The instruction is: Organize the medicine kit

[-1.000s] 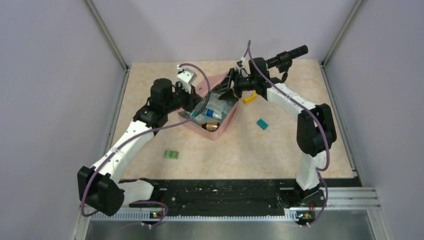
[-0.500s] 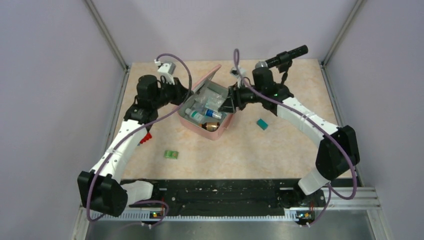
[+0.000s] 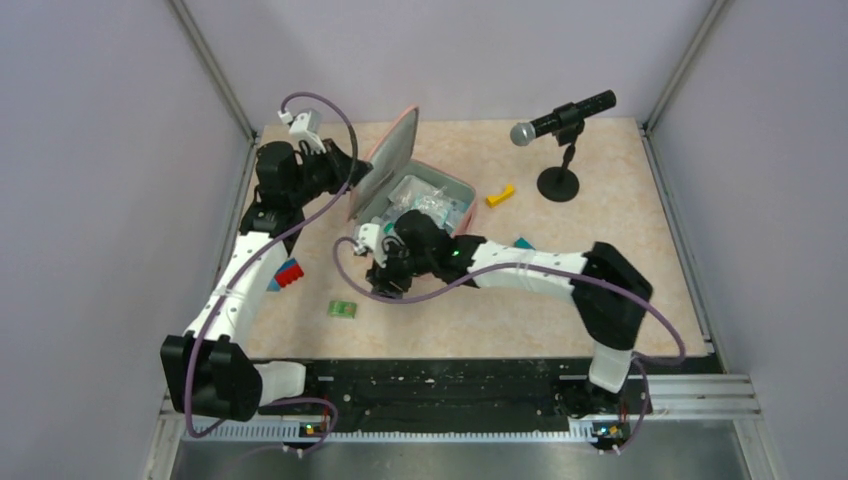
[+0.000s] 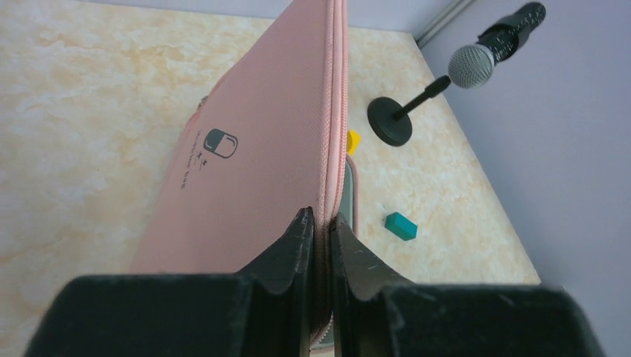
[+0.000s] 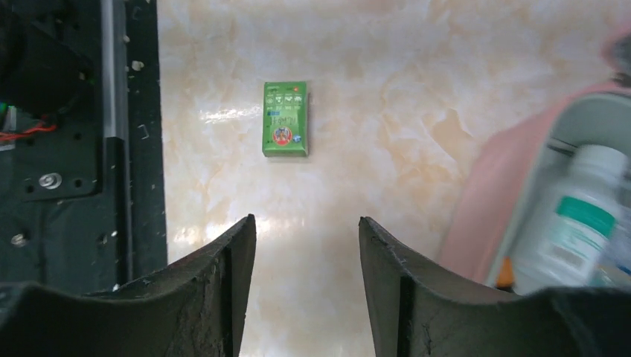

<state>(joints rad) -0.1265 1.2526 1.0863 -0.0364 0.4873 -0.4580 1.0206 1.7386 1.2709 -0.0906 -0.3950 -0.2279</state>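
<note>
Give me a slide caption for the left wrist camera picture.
Left end effector pinches the raised lid edge of the pink medicine kit, microphone beyond.

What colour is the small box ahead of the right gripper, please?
The box is green, best seen from the right wrist.

Bright, even light from overhead, shadows soft. The glossy worktop throws a pale glare in the right wrist view, where the white bottle at the edge is smeared with blur.
</note>
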